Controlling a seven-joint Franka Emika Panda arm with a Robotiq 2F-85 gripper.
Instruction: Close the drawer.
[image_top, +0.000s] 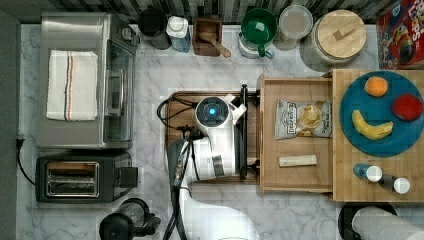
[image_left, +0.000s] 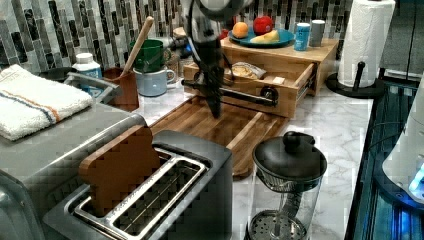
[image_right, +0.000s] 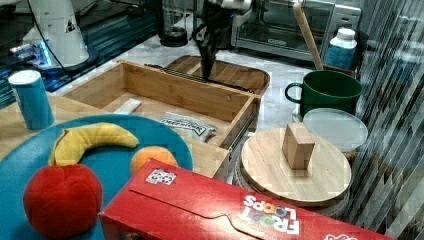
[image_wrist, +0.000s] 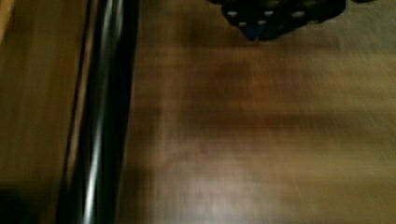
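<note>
One drawer (image_top: 295, 135), open: one chip bag (image_top: 303, 119), one small block (image_top: 297, 160) | one gripper (image_left: 215, 111), fingers closed

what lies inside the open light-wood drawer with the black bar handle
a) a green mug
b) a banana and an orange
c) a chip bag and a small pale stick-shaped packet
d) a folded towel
c: the top view shows the drawer holding a chip bag and a small pale packet.

Light-wood drawer (image_top: 295, 145) w/ black bar handle (image_top: 244, 131), pulled open
</note>
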